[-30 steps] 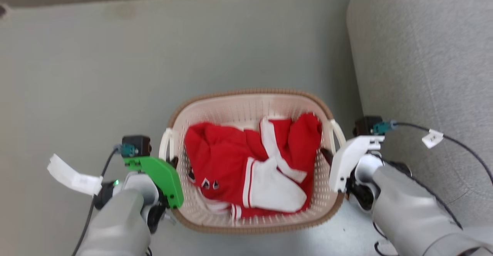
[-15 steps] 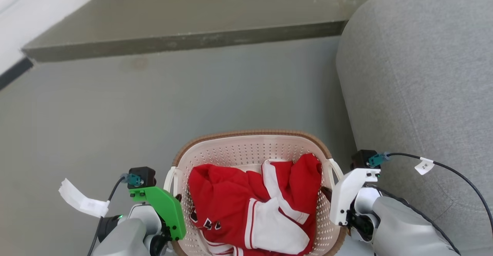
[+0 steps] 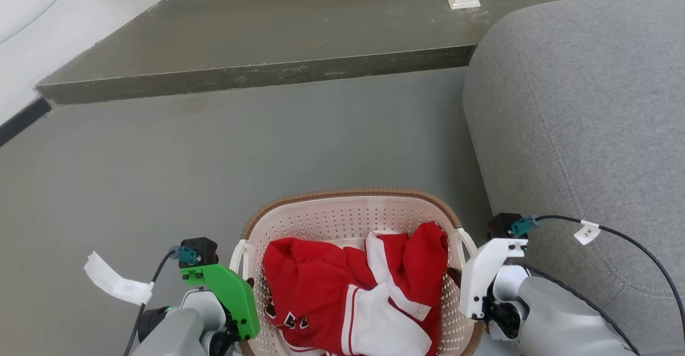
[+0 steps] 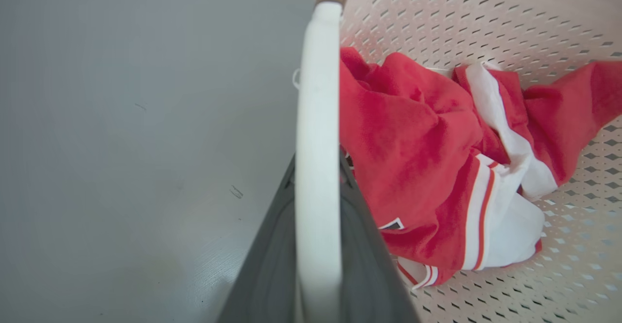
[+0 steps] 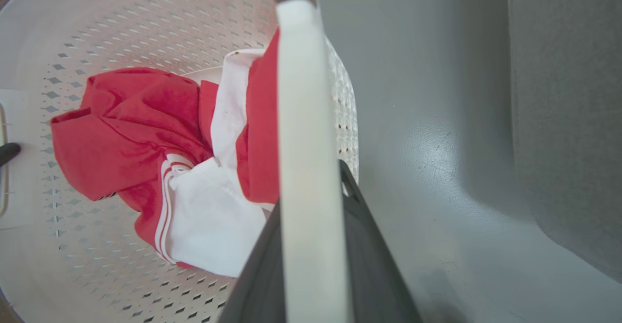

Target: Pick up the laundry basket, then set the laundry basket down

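We hold the laundry basket [image 3: 348, 214] between our arms, beside the grey sofa [image 3: 578, 104]; whether it clears the grey floor [image 3: 187, 174] we cannot tell. Our left jaws pinch its left loop handle [image 4: 318, 143], and our right jaws pinch the right loop handle [image 5: 306, 143]. A red-and-white garment [image 3: 321, 286] lies crumpled inside.

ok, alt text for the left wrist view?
White loop handle of the laundry basket runs up the middle, clamped between the dark fingers of the left gripper. To its right, a crumpled red and white garment lies in the perforated basket; to its left, grey floor.
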You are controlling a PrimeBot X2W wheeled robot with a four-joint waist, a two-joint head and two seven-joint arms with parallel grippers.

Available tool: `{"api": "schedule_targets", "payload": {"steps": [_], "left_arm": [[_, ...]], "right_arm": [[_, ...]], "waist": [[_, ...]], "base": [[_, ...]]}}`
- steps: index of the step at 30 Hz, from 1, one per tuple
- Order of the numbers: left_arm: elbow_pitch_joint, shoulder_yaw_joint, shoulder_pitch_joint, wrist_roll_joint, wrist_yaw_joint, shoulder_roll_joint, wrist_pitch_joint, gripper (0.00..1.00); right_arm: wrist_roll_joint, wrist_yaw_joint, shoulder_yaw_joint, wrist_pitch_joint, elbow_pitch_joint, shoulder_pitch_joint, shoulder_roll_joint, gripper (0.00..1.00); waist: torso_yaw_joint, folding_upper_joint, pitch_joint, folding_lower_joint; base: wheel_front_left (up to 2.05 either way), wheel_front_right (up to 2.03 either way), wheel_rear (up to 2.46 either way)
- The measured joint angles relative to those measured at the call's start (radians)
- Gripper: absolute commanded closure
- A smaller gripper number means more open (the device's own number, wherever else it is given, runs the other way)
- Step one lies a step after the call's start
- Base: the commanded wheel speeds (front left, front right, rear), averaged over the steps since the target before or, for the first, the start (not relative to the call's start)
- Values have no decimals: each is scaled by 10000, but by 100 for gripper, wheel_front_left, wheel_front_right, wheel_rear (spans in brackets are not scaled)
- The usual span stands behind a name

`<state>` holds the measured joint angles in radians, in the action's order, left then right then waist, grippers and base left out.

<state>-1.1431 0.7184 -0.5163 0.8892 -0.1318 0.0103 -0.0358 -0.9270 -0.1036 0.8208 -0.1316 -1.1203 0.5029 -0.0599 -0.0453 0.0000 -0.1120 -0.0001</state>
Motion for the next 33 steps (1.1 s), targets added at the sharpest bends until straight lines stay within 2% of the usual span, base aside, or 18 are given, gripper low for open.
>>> {"api": "schedule_targets", "payload": {"steps": [25,33], "left_arm": [[-2,295,4,230,0,17,2,100],[4,307,-24,230,0,19,138,100]], "right_arm": [[-267,0,309,0,-75,1,-12,100],[-272,0,384,94,-73,87,-33,100]], "waist": [[-51,0,38,0],[-62,0,-250,0]], "base": [[0,0,0],[0,0,0]]}}
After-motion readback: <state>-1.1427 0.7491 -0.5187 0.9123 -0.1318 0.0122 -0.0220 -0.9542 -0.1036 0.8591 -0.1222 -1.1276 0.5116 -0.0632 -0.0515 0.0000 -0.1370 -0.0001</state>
